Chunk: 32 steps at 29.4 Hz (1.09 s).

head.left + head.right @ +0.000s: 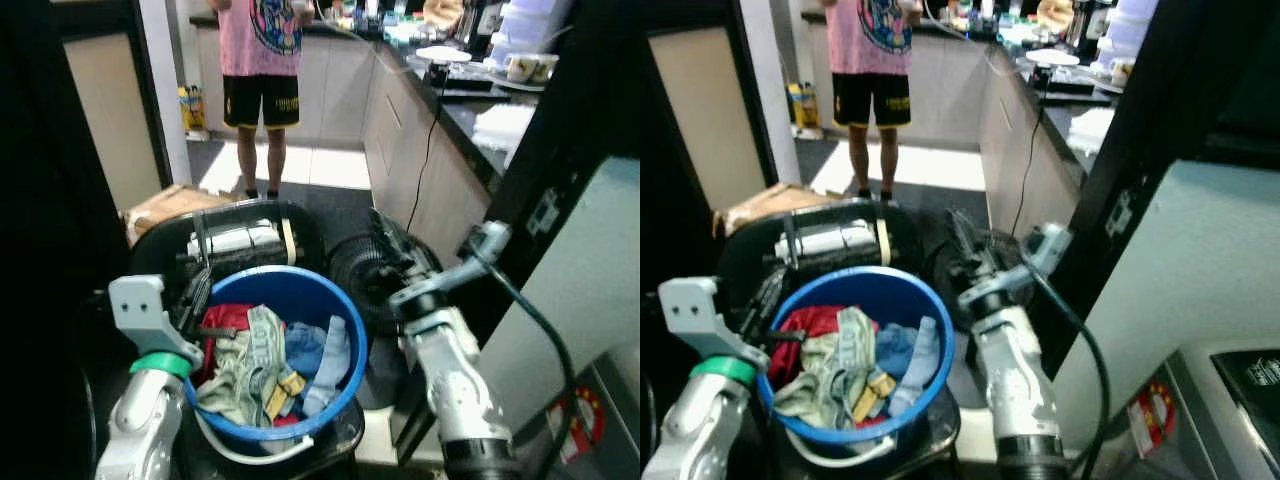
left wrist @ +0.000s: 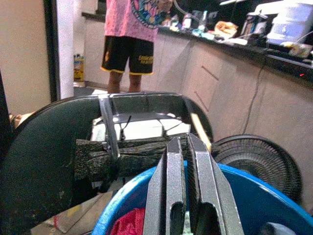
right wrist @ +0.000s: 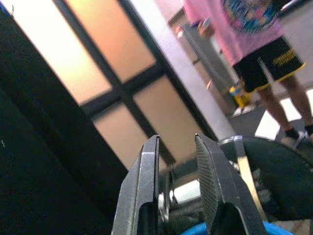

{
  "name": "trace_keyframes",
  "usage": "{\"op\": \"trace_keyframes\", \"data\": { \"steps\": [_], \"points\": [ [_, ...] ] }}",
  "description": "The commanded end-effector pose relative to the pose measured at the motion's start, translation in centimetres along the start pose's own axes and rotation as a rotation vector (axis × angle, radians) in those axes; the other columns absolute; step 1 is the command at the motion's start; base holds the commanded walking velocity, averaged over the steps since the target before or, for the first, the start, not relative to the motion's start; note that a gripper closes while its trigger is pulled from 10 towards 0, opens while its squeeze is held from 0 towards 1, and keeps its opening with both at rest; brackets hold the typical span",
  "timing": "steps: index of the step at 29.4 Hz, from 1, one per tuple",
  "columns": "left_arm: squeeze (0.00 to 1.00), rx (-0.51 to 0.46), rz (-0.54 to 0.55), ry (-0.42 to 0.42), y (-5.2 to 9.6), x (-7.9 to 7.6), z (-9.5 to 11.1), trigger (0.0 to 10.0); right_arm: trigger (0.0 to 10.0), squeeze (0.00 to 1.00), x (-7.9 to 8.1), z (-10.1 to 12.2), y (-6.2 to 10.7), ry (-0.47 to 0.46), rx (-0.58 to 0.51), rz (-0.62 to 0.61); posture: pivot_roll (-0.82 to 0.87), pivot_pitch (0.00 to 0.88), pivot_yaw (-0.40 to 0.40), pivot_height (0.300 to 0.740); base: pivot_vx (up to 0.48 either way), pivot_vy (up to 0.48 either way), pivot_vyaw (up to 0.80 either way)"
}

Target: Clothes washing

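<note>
A blue basin (image 1: 300,290) stands low in front of me, heaped with clothes (image 1: 262,362): red, pale green, light blue and beige pieces. My left arm (image 1: 150,345) reaches in from the lower left. In the left wrist view my left gripper (image 2: 183,139) hovers over the basin's far-left rim, its fingers pressed together with nothing visible between them. My right arm (image 1: 450,370) stands to the right of the basin. Its gripper (image 3: 177,139) is open and empty, pointing past the basin's far side.
A black curved shell (image 1: 165,245) holding a white roll sits just behind the basin. A floor fan (image 1: 355,270) lies to its right. A person (image 1: 262,60) stands further back. A kitchen counter (image 1: 470,120) runs along the right, a white appliance (image 1: 1200,300) is near right, and a cardboard box (image 1: 165,205) is at left.
</note>
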<state>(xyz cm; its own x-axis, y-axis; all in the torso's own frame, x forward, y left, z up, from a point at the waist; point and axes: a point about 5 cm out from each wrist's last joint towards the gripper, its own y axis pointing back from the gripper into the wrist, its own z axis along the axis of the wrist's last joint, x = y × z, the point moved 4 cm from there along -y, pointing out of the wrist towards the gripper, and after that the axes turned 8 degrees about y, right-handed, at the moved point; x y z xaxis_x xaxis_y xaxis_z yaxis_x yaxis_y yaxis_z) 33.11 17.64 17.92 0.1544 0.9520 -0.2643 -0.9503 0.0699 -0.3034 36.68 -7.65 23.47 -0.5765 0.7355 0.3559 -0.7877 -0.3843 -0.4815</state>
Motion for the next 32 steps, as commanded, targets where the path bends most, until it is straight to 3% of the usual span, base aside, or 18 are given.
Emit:
{"op": "trace_keyframes", "data": {
  "steps": [1,2,4,6,8,12,16,19,32],
  "points": [
    [0.00,0.056,-0.033,-0.039,0.6,-0.6,-1.4,10.0,10.0,0.00,-0.6,-1.2,0.7,0.095,0.069,-0.008,0.01,0.008,0.005,0.740,0.341,0.000,0.00],
    [0.00,0.093,-0.044,-0.087,1.1,-0.6,-2.1,10.0,10.0,0.00,-0.7,-2.5,1.2,0.178,0.139,-0.002,0.01,0.015,0.006,0.740,0.341,0.000,0.00],
    [0.00,0.093,-0.044,-0.087,1.1,-0.6,-2.1,10.0,10.0,0.00,-0.7,-2.5,1.2,0.178,0.139,-0.002,0.01,0.015,0.006,0.740,0.341,0.000,0.00],
    [0.00,0.142,-0.049,-0.138,2.0,-0.3,-3.1,10.0,10.0,0.00,-0.5,-3.6,1.8,0.243,0.216,0.033,0.01,0.020,0.005,0.740,0.347,0.000,0.00],
    [0.00,0.142,-0.049,-0.138,2.0,-0.3,-3.1,10.0,10.0,0.00,-0.5,-3.6,1.8,0.243,0.216,0.033,0.01,0.020,0.005,0.740,0.345,0.000,0.00],
    [0.00,0.192,-0.040,-0.174,2.5,0.1,-3.8,10.0,10.0,0.00,1.3,-3.8,2.1,0.261,0.259,0.165,0.01,0.023,0.003,0.740,0.337,0.000,0.00],
    [0.00,0.198,-0.036,-0.176,2.5,0.2,-3.7,10.0,10.0,0.00,2.2,-3.5,2.0,0.258,0.267,0.217,0.02,0.024,0.003,0.740,0.326,0.000,0.80],
    [0.00,0.199,-0.034,-0.175,2.5,0.3,-3.6,10.0,10.0,0.00,2.5,-3.4,1.9,0.252,0.261,0.224,0.01,0.024,0.002,0.740,0.324,0.000,0.80],
    [0.00,0.215,0.006,-0.166,2.7,0.9,-3.9,10.0,10.0,0.00,2.9,-2.3,0.8,0.226,0.199,0.195,0.01,0.025,0.002,0.740,0.000,0.000,0.00]
  ]
}}
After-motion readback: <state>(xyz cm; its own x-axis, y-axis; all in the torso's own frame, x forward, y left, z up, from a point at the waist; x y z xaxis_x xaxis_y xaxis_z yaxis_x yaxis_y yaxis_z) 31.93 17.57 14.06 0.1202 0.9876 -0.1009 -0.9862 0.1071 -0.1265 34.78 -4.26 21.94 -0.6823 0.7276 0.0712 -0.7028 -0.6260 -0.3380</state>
